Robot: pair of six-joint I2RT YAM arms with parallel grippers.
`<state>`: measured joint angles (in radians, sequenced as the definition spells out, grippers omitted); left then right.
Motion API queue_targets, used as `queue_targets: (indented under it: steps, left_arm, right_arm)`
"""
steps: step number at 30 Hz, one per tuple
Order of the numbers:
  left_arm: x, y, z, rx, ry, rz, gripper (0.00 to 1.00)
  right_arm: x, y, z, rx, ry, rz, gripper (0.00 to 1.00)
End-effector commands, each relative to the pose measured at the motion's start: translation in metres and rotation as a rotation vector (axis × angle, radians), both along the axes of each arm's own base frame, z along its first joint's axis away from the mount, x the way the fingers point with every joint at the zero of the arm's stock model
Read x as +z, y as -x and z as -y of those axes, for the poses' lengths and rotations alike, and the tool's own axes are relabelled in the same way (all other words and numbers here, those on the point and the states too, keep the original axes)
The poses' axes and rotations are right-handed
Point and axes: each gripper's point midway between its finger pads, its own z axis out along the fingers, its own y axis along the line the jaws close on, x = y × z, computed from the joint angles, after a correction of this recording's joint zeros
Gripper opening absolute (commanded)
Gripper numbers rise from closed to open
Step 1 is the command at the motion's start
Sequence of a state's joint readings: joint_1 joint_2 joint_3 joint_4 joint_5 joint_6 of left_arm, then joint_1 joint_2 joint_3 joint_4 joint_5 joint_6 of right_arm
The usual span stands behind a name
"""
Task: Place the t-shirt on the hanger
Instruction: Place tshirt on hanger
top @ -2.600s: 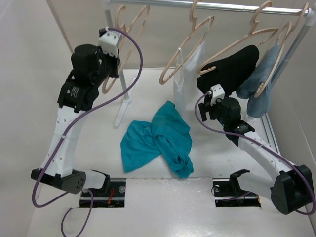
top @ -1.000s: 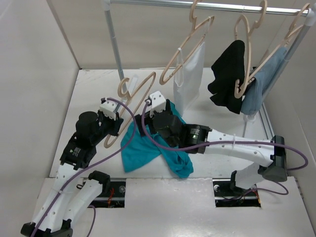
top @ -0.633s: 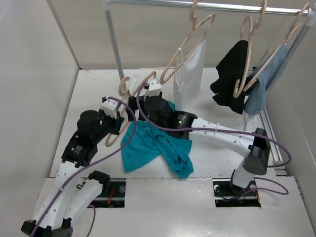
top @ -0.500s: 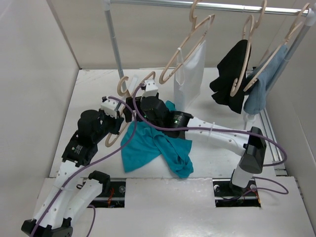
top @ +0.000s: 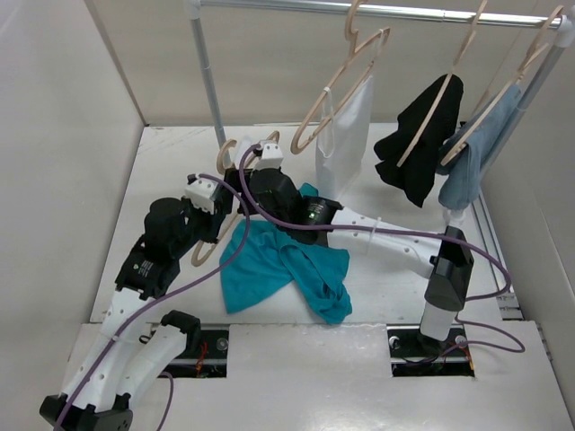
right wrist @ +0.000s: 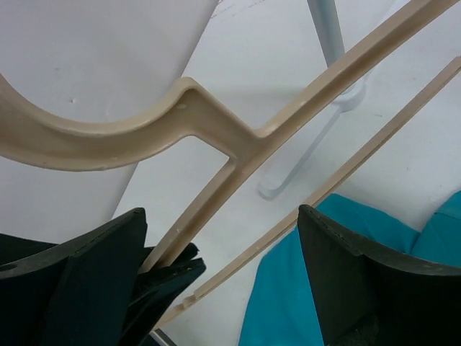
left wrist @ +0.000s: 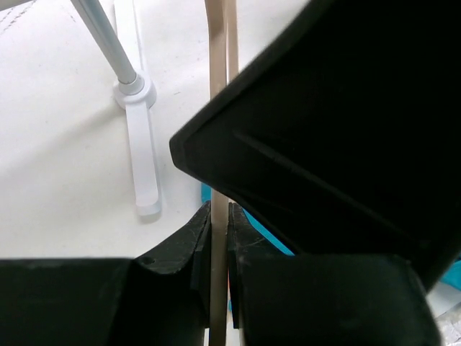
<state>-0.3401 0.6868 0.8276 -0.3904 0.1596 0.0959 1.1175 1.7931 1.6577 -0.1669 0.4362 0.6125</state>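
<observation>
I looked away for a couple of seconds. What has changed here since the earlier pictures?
The left end effector brought the hanger down from the rail to beside the t-shirt and is shut on it. The right end effector swung across from the right side, and its open jaws now straddle the hanger near its hook. The t-shirt stayed crumpled on the table.

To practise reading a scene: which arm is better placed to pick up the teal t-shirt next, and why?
Right, probably. The right gripper is open and empty above the t-shirt, straddling the hanger; the left gripper is shut on that hanger.
</observation>
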Motion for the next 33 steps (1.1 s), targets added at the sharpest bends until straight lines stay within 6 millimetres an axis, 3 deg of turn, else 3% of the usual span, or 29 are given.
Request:
queue_targets:
  steps: [1,6,7,11,14,15,17,21,22,25,27,29,30,32,33]
  left_arm:
    - [0.011,-0.005,0.006,-0.024,0.024,0.06,0.0]
    - [0.016,-0.005,0.006,-0.024,0.03,0.077,0.0]
    - [0.016,-0.005,0.006,-0.024,0.03,0.077,0.0]
    - [0.018,-0.006,0.006,-0.027,0.026,0.09,0.0]
    - [0.015,-0.007,0.006,-0.031,0.012,0.087,0.0]
    - [0.013,-0.007,0.006,-0.035,-0.001,0.083,0.0]
    - [0.011,-0.008,0.006,-0.039,-0.014,0.08,0.0]
    - [0.009,0.001,0.015,-0.128,-0.027,0.069,0.27]
    - [0.007,0.005,0.019,-0.154,-0.021,0.055,0.43]
    - [0.018,0.023,0.03,-0.264,-0.004,0.107,0.6]
    - [0.026,0.033,0.031,-0.297,0.005,0.143,0.75]
    - [0.041,0.044,0.029,-0.311,0.013,0.213,0.85]
    - [0.045,0.048,0.029,-0.319,0.02,0.232,0.88]
    - [0.053,0.056,0.025,-0.309,0.025,0.272,0.89]
    - [0.055,0.058,0.024,-0.309,0.026,0.281,0.85]
  right_arm:
    - [0.027,-0.002,-0.015,0.009,-0.139,-0.013,0.89]
    - [0.002,-0.011,-0.029,0.012,-0.154,-0.085,0.81]
    - [0.008,-0.011,-0.029,0.013,-0.165,-0.08,0.79]
    - [-0.004,-0.017,-0.034,0.028,-0.163,-0.124,0.71]
    - [-0.004,-0.019,-0.033,0.031,-0.164,-0.127,0.41]
    - [-0.004,-0.016,-0.035,0.051,-0.166,-0.134,0.2]
    - [-0.004,-0.018,-0.035,0.066,-0.169,-0.142,0.03]
    - [-0.015,-0.013,-0.036,0.138,-0.159,-0.185,0.0]
    - [-0.021,-0.017,-0.032,0.14,-0.153,-0.197,0.0]
    - [-0.024,-0.016,-0.025,0.199,-0.143,-0.199,0.0]
    - [-0.037,-0.014,-0.019,0.231,-0.098,-0.194,0.0]
    - [-0.042,-0.018,-0.01,0.287,-0.08,-0.19,0.0]
    - [-0.055,-0.018,-0.006,0.312,-0.055,-0.189,0.0]
    - [-0.052,-0.011,-0.004,0.423,-0.027,-0.137,0.0]
    - [-0.055,-0.014,0.002,0.456,-0.017,-0.135,0.0]
